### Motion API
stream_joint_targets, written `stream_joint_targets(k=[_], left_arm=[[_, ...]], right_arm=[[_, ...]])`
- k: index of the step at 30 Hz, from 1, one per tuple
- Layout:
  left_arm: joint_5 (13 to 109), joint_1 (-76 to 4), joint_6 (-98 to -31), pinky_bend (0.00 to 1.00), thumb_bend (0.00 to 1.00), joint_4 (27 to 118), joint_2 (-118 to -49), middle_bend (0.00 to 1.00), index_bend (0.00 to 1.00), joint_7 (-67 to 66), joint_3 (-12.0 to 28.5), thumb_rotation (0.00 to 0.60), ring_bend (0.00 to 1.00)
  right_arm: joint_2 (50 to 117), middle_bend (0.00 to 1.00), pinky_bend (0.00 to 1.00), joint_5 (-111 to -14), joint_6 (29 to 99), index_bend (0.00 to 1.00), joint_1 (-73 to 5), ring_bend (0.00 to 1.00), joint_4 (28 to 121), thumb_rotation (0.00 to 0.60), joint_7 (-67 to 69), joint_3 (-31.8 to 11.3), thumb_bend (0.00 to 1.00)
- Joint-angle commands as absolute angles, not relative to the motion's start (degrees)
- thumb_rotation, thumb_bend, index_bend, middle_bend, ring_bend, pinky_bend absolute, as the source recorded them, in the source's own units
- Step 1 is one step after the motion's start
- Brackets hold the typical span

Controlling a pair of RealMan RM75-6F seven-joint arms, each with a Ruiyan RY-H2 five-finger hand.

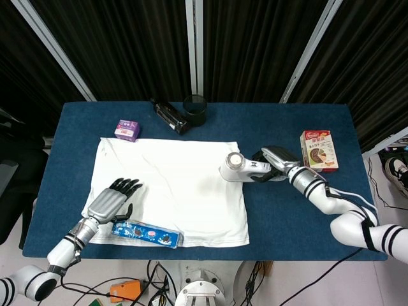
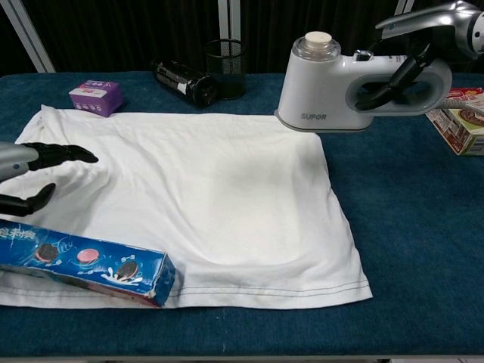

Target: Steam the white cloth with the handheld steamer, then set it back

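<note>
The white cloth [image 1: 172, 188] [image 2: 189, 197] lies spread flat on the blue table. My right hand [image 1: 275, 159] [image 2: 423, 30] grips the handle of the white handheld steamer [image 1: 241, 167] [image 2: 340, 91], held in the air over the cloth's right edge near its far corner. My left hand [image 1: 113, 201] [image 2: 34, 170] hovers open over the cloth's left side, fingers spread, just behind the blue cookie box [image 1: 146, 233] [image 2: 83, 261] that lies on the cloth's near left corner.
A black bottle [image 1: 169, 115] [image 2: 185, 82] and a black mesh cup [image 1: 194, 109] [image 2: 225, 68] are at the table's far edge. A purple box [image 1: 127, 130] [image 2: 96, 96] sits at far left, a red snack box [image 1: 319, 150] [image 2: 457, 117] at right.
</note>
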State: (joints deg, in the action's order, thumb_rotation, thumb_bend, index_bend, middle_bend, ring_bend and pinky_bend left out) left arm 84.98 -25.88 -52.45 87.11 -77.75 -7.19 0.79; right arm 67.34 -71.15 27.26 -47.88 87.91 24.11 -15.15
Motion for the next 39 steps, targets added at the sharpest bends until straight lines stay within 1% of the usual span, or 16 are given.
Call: stream_joint_targets(k=[1,11,16,23,29,35,39], left_arm=[[83.1,-26.8,-50.7,0.0,0.59,87.2,-78.8,0.03,0.0,-8.6,0.2,0.184,0.0],[80.4,-28.2,-48.8,0.0,0.59,88.1,-79.3,0.03,0.0,-8.8,-0.4,0.164,0.0],[79.4,-28.8,-48.8,0.0,0.59,88.2,-79.5,0.03,0.01,-8.9,-0.2,0.166,0.0],[78.1,-30.2,-47.9,0.0,0.59,88.0,-79.7,0.03,0.01,-8.8,0.3,0.166,0.0],[76.8,-31.5,-46.7,0.0,0.59,87.3,-80.3,0.03,0.01,-8.7,0.7,0.166,0.0],[75.8,-32.4,-46.1,0.0,0.59,86.9,-80.6,0.03,0.01,-8.9,0.7,0.164,0.0],[75.5,-32.8,-45.9,0.0,0.59,86.6,-80.9,0.03,0.01,-9.0,0.6,0.166,0.0]], right_arm=[[70.6,0.84,0.78,-69.6,27.3,0.92,-49.2,0.94,85.1,0.6,23.2,-14.6,0.54],[82.2,0.84,0.78,-64.0,29.9,0.92,-53.5,0.94,78.5,0.6,13.6,-12.7,0.54],[85.8,0.84,0.78,-60.2,30.0,0.92,-55.8,0.94,76.7,0.6,8.5,-11.8,0.54],[87.3,0.84,0.78,-56.8,30.1,0.93,-57.6,0.94,76.8,0.6,3.9,-10.9,0.54],[87.6,0.84,0.78,-56.4,30.5,0.93,-58.2,0.94,78.5,0.6,1.0,-9.3,0.54],[86.7,0.84,0.78,-59.2,31.7,0.93,-56.9,0.94,82.4,0.6,0.3,-7.6,0.54],[85.4,0.84,0.78,-63.6,32.4,0.93,-55.3,0.94,86.3,0.6,0.9,-5.9,0.54]])
